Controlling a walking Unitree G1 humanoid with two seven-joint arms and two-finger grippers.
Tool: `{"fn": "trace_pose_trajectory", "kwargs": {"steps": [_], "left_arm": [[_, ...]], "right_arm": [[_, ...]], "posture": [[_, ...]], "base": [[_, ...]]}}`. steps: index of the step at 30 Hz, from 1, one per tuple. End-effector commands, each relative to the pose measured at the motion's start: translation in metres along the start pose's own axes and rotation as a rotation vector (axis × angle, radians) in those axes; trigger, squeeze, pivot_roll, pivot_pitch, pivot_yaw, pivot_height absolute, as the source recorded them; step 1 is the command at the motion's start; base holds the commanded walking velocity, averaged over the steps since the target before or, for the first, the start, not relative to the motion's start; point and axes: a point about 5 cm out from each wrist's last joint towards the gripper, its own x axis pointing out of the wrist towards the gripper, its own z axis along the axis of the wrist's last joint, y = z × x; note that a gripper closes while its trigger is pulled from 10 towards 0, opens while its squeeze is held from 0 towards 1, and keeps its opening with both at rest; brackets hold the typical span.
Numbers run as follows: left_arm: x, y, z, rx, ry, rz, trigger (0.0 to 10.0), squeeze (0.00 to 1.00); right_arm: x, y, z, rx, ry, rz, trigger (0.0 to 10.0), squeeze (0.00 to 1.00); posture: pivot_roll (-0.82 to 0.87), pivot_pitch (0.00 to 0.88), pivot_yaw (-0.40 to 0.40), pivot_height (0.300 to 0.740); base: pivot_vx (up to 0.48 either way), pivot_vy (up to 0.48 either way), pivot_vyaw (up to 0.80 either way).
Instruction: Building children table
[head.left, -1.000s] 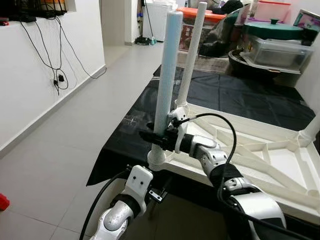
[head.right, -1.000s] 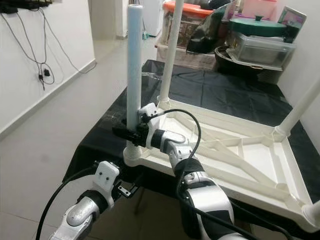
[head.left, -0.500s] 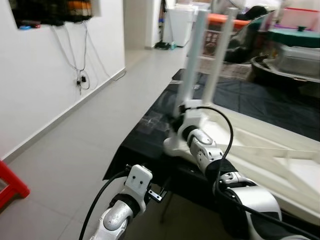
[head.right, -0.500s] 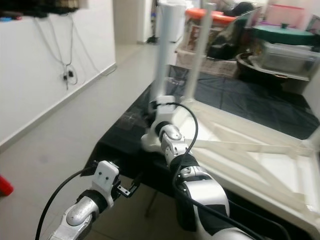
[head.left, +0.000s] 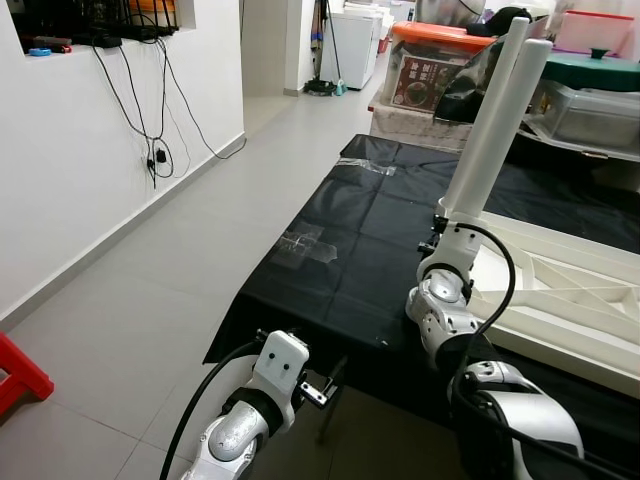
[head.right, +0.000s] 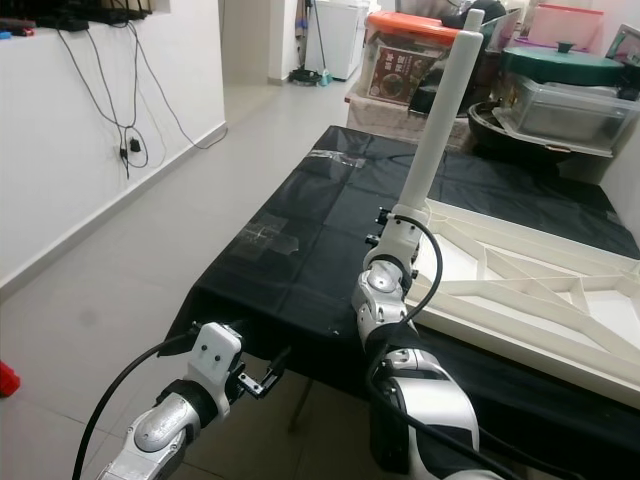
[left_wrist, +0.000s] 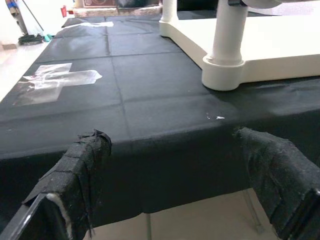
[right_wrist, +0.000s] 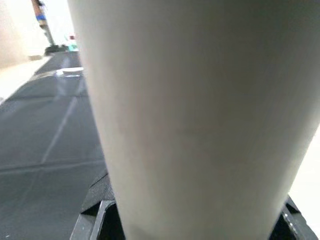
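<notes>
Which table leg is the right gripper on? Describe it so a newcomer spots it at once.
On the black-covered table lies an upside-down white tabletop. The leg rises from its near corner facing the open floor. Unlike the other legs, it has the right gripper at its base.

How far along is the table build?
Done: the tabletop lies upside down on the black cloth, far leg and near leg upright in corner sockets. In hand: the right gripper clasps the near leg's base; the left gripper hangs open at the table edge. Left: flipping it over.
</notes>
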Motion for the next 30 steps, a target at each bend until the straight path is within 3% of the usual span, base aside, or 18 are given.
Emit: {"fn": "trace_pose_trajectory", "kwargs": {"steps": [1, 3, 4, 5, 6, 15, 16, 22, 30], "left_arm": [[-0.002, -0.001, -0.004, -0.006, 0.025, -0.004, 10.0, 0.00], [-0.002, -0.001, -0.004, -0.006, 0.025, -0.004, 10.0, 0.00], [-0.002, 0.000, -0.004, -0.009, 0.028, -0.005, 10.0, 0.00], [-0.002, 0.000, -0.004, -0.009, 0.028, -0.005, 10.0, 0.00], [-0.002, 0.000, -0.005, -0.010, 0.030, -0.006, 10.0, 0.00], [-0.003, 0.000, -0.004, -0.011, 0.032, -0.003, 10.0, 0.00], [-0.003, 0.000, -0.004, -0.012, 0.033, -0.002, 10.0, 0.00], [-0.004, 0.000, -0.004, -0.014, 0.034, 0.000, 10.0, 0.00], [-0.006, 0.001, -0.004, -0.023, 0.038, 0.008, 10.0, 0.00]], "right_arm": [[0.002, -0.022, -0.014, -0.026, 0.052, -0.116, 4.1, 0.00], [0.002, -0.022, -0.014, -0.026, 0.052, -0.116, 4.1, 0.00], [0.002, -0.026, -0.015, -0.041, 0.030, -0.110, 10.0, 0.22], [0.002, -0.026, -0.015, -0.041, 0.030, -0.110, 10.0, 0.22], [0.000, -0.024, -0.015, -0.034, 0.006, -0.076, 10.0, 1.00], [-0.021, -0.004, -0.019, -0.057, -0.107, 0.082, 10.0, 1.00], [-0.024, -0.002, -0.019, -0.059, -0.114, 0.113, 10.0, 0.00], [-0.032, -0.004, -0.024, -0.091, -0.127, 0.198, 10.0, 0.00], [-0.053, -0.022, -0.043, -0.133, -0.083, 0.332, 10.0, 0.00]], "posture": [[0.08, 0.000, -0.084, 0.740], [0.08, 0.000, -0.084, 0.740], [0.07, 0.000, -0.077, 0.740], [0.07, 0.000, -0.077, 0.740], [0.07, 0.000, -0.077, 0.740], [0.07, 0.000, -0.078, 0.740], [0.07, 0.000, -0.076, 0.740], [0.07, 0.000, -0.074, 0.740], [0.05, 0.000, -0.066, 0.740]], "base": [[0.000, 0.000, 0.00], [0.000, 0.000, 0.00], [0.000, 0.000, 0.00], [0.000, 0.000, 0.00], [0.000, 0.000, 0.00], [0.000, 0.000, 0.00], [0.000, 0.000, 0.00], [0.000, 0.000, 0.00], [0.000, 0.000, 0.00]]}}
